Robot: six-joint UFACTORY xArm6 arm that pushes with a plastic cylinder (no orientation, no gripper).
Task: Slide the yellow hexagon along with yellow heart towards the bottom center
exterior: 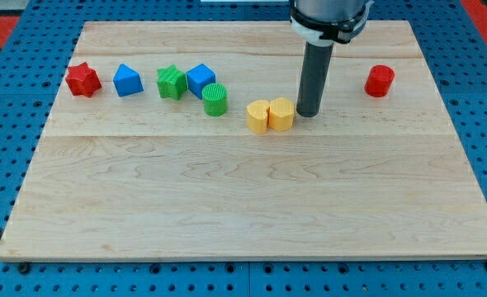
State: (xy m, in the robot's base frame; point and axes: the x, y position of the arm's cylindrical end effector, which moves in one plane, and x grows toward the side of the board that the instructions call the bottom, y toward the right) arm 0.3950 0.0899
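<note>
The yellow hexagon point(282, 113) and the yellow heart point(258, 116) sit side by side, touching, a little above the board's middle. The heart is on the hexagon's left. My tip point(309, 113) stands right next to the hexagon's right side, touching it or nearly so. The rod rises straight up from there to the view's top.
A red star point(83, 79), a blue block point(128, 80), a green star point(171, 82), a blue cube point(200, 79) and a green cylinder point(215, 99) lie in a row at the upper left. A red cylinder point(380, 81) is at the upper right. The wooden board point(243, 214) lies on a blue pegboard.
</note>
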